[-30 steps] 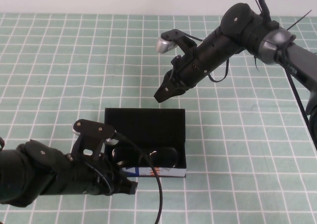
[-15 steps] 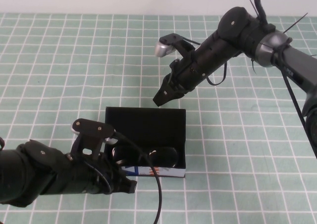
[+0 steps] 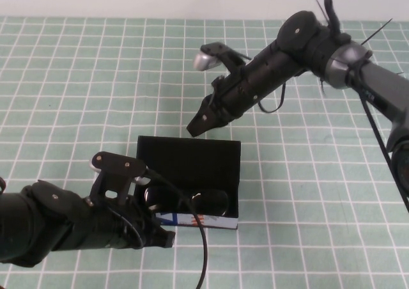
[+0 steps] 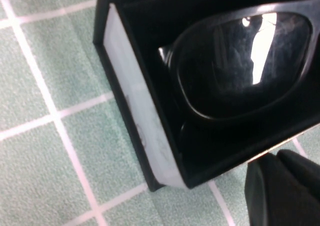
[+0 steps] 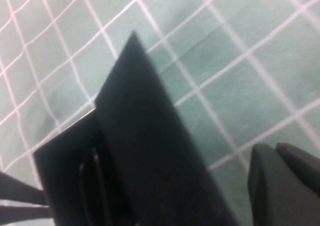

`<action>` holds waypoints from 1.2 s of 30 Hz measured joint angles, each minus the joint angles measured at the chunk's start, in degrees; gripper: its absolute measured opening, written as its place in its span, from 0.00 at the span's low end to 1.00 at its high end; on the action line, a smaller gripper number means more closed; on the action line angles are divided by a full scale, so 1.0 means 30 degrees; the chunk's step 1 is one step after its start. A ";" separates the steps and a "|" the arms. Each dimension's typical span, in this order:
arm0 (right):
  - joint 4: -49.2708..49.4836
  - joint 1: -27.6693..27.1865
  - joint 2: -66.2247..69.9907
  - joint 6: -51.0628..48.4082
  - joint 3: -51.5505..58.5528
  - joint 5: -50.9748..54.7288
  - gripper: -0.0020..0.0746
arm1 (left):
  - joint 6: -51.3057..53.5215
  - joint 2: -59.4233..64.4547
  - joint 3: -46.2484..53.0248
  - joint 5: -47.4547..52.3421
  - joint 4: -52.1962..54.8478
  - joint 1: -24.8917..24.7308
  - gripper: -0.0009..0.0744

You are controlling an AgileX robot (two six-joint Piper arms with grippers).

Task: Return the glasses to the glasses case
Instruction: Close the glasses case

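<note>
The black glasses case point(image 3: 188, 158) lies open in the middle of the table, its flap lid standing up at the far side. The glasses point(image 3: 192, 203) with dark lenses lie inside it; one lens fills the left wrist view point(image 4: 240, 61). The case's white side strip point(image 3: 192, 220) faces me. My left gripper point(image 3: 167, 236) is shut and empty, resting against the case's near left corner point(image 4: 170, 173). My right gripper point(image 3: 195, 129) is shut and empty, hovering just behind the top edge of the lid point(image 5: 145, 131).
The table is covered with a green checked cloth point(image 3: 77, 84). A black cable point(image 3: 203, 257) runs from the left arm across the near edge. The right arm point(image 3: 307, 39) reaches in from the far right.
My right gripper has moved left and slightly down towards the lid's top edge. The left arm and the case have barely moved.
</note>
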 joint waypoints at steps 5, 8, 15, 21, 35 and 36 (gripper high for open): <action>0.0215 0.0371 0.0000 0.0000 0.1289 -0.0044 0.01 | 0.0000 0.0000 0.0000 -0.0213 0.0000 0.0000 0.01; 0.0259 0.0402 0.0011 0.0000 0.1539 -0.0044 0.01 | 0.0000 0.0000 0.0000 -0.0330 0.0000 0.0000 0.01; 0.0492 0.0402 -0.0597 0.0000 0.1579 -0.0044 0.01 | 0.0032 0.0077 0.0000 -0.0410 -0.0053 0.0000 0.01; 0.1119 0.0492 -0.1496 0.0453 0.1579 -0.0044 0.01 | 0.0032 0.0153 0.0000 -0.0572 -0.0085 0.0000 0.01; 0.0684 0.0628 -0.1570 0.0119 0.1729 -0.0290 0.01 | 0.0032 0.0153 0.0000 -0.0650 -0.0094 0.0000 0.01; 0.0554 0.0578 -0.1570 0.0119 0.1729 -0.0617 0.01 | 0.0032 0.0153 0.0000 -0.0650 -0.0094 0.0000 0.01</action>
